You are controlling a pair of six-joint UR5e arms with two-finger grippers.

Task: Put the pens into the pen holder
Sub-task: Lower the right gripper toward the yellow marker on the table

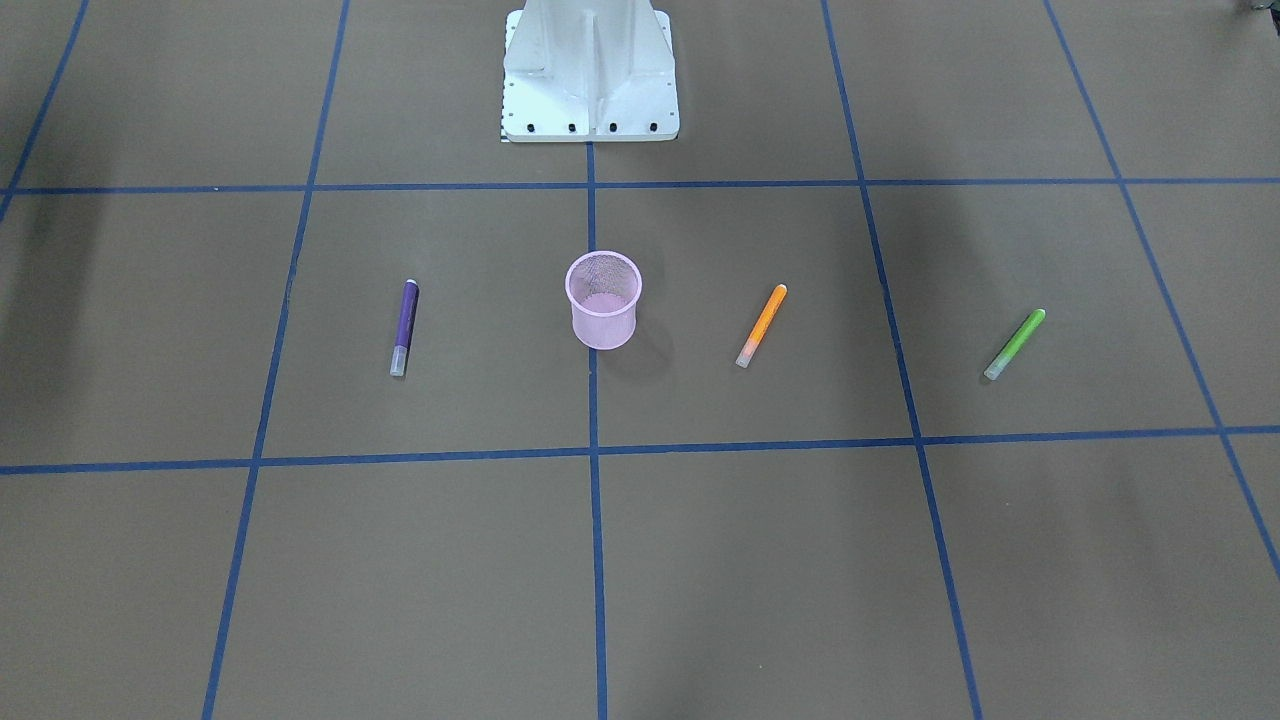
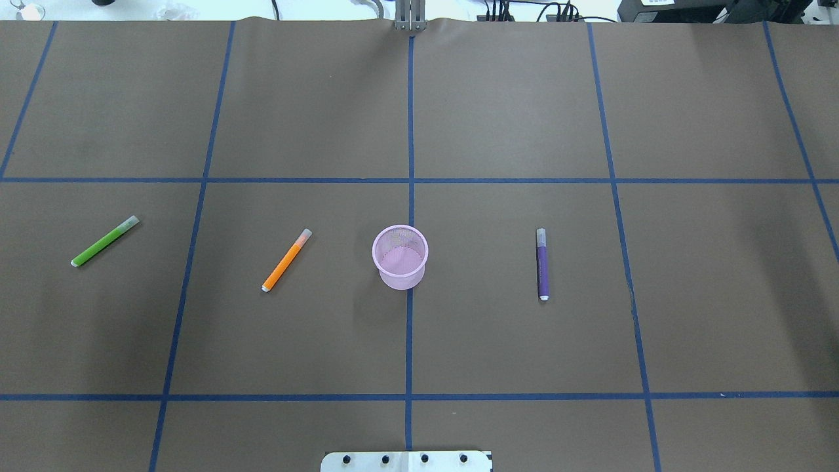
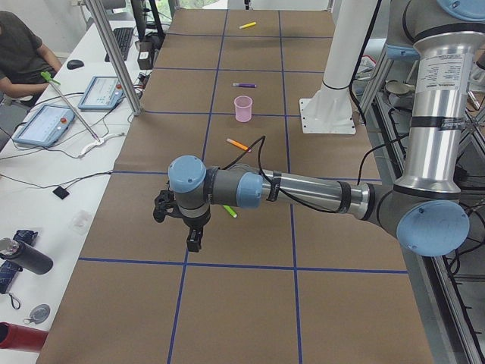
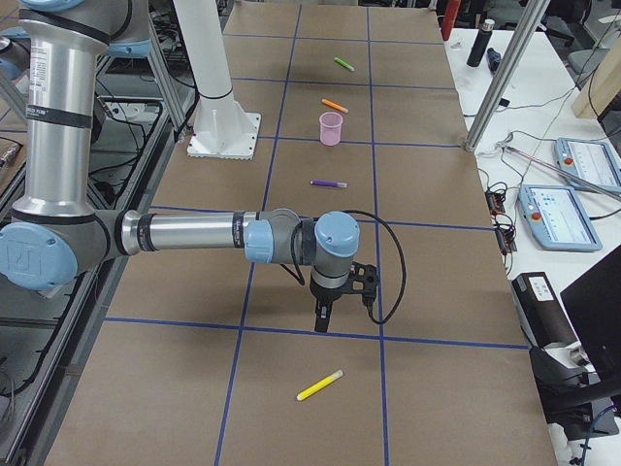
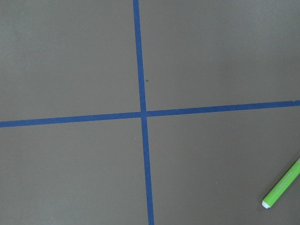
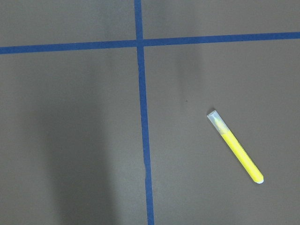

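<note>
The pale pink mesh pen holder (image 2: pixel 400 257) (image 1: pixel 603 300) stands upright and empty at the table's middle. A purple pen (image 2: pixel 542 264), an orange pen (image 2: pixel 286 260) and a green pen (image 2: pixel 105 241) lie flat around it. The yellow pen (image 4: pixel 319 385) (image 6: pixel 235 146) lies at the table's right end. My left gripper (image 3: pixel 193 243) hangs over the left end, close to the green pen (image 5: pixel 282 184). My right gripper (image 4: pixel 322 318) hangs well above the table, short of the yellow pen. Both show only in the side views, so I cannot tell whether they are open or shut.
The white robot pedestal (image 1: pixel 590 70) stands behind the holder. Blue tape lines grid the brown table cover. Side benches hold teach pendants (image 3: pixel 47 123) (image 4: pixel 555 212), bottles (image 3: pixel 23 258) and cables. A person (image 3: pixel 19 53) sits at the left bench.
</note>
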